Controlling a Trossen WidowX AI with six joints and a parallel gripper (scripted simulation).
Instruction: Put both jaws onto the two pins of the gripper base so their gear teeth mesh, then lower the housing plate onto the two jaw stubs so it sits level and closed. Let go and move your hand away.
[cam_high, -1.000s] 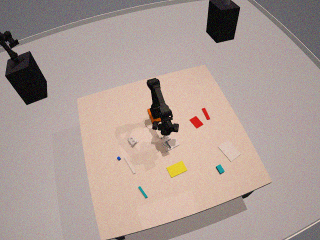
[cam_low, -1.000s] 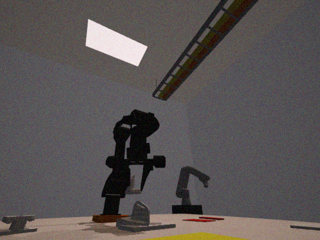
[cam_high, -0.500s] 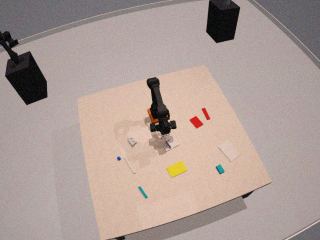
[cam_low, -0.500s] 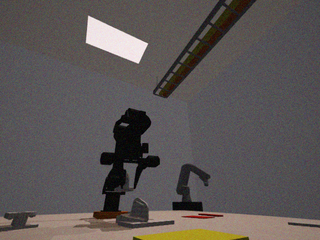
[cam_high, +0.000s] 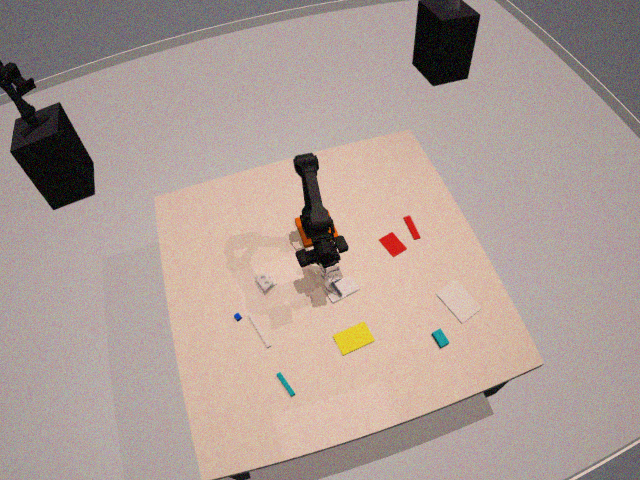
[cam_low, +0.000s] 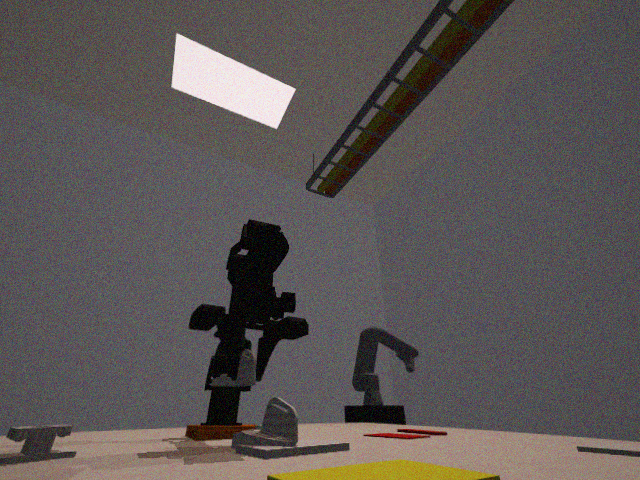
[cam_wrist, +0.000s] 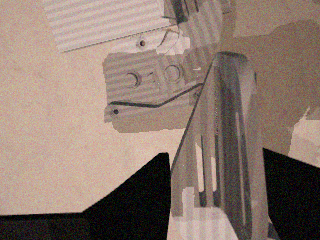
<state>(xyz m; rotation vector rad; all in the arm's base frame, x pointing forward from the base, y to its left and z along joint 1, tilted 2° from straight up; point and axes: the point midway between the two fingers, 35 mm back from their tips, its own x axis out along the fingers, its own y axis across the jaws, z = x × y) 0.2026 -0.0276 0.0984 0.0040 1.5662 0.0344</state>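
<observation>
My gripper (cam_low: 233, 379) (cam_wrist: 208, 159) is shut on a grey jaw (cam_low: 247, 364) (cam_wrist: 235, 125), whose tall finger stands up between the fingertips with a toothed foot at one side. It hangs above the table, clear of the parts below. The gripper base (cam_high: 351, 286) (cam_low: 320, 448) lies flat beneath, with another jaw (cam_low: 281, 421) (cam_wrist: 182, 10) standing upright there; its seating on a pin cannot be told. Beside the slab, the wrist view shows a shadowed grey part (cam_wrist: 122, 90) with two round features. A small grey plate (cam_high: 264, 281) (cam_low: 38, 431), apparently the housing plate, sits raised on a stand.
An orange block (cam_high: 301, 229) (cam_low: 199, 431) lies by the arm's foot. A yellow plate (cam_high: 353, 338) (cam_low: 392, 471), red pieces (cam_high: 392, 244) (cam_high: 412, 227), teal pieces (cam_high: 440, 337) (cam_high: 285, 383), a blue cube (cam_high: 237, 316), a white plate (cam_high: 458, 301) and a thin white bar (cam_high: 259, 330) lie around.
</observation>
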